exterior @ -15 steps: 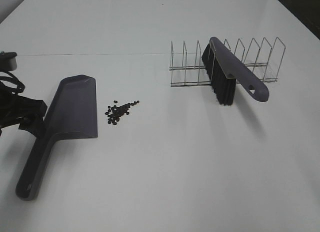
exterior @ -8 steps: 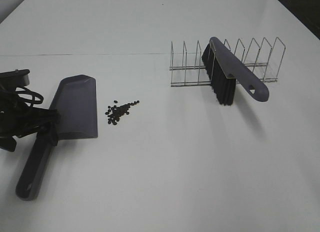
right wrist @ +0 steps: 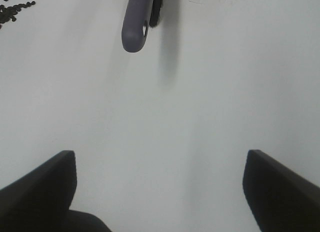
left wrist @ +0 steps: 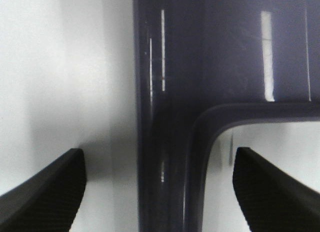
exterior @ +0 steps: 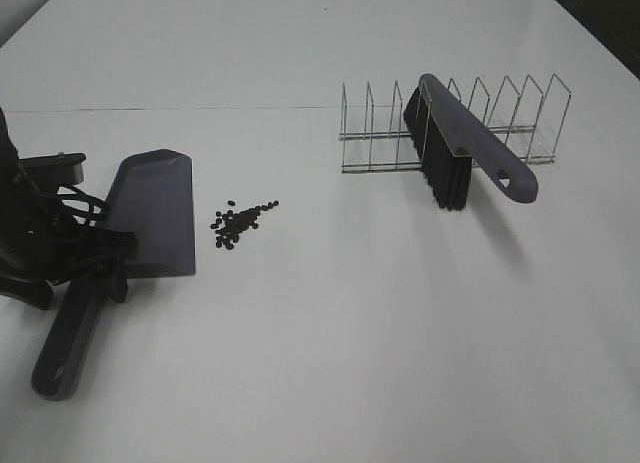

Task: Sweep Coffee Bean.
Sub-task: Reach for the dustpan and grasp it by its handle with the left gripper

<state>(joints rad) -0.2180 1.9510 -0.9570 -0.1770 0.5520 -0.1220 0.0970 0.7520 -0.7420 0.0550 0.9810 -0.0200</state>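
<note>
Coffee beans [exterior: 240,223], tiny dark ovals, cluster beside the grey-purple plastic dustpan [exterior: 155,213]; left gripper [left wrist: 159,189] and right gripper [right wrist: 160,187] gape open.

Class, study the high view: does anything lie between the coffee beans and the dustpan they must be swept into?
Nothing visible does. Only bare table separates the beans from the dustpan. The brush rests on the rack, well off on the beans' other side.
</note>
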